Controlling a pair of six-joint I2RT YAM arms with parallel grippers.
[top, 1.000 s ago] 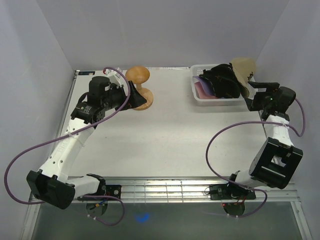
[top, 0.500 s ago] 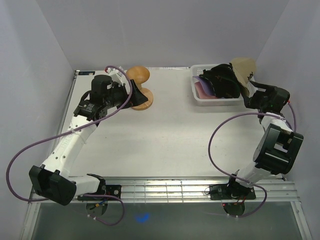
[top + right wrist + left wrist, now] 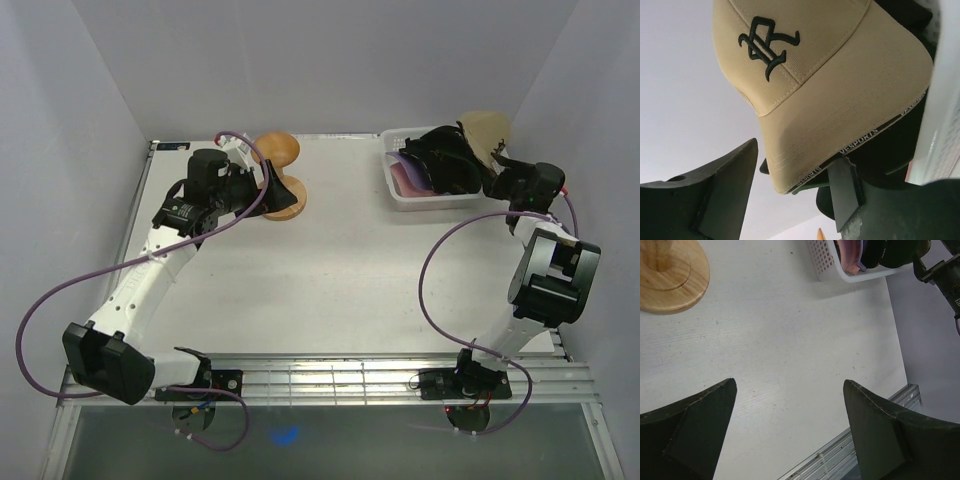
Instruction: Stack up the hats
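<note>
Tan cap (image 3: 840, 90) brim maybe touching right gripper (image 3: 796, 152).

In the top view the right gripper's (image 3: 492, 181) upper tip shows in front of the tan cap at the basket's (image 3: 425, 201) 3 o'clock rim. The lower hats are buried, so their number cannot be told. The right wrist view cuts the tan cap (image 3: 810, 75) off at 12 o'clock. Its brim covers most of the dark cap (image 3: 885, 150) and part of the tape lettering. Whether the finger (image 3: 845, 192) at 5 o'clock touches the brim is unclear. The left wrist view cuts the stand (image 3: 667, 277) off at 11 o'clock and the basket at 1 o'clock.
</note>
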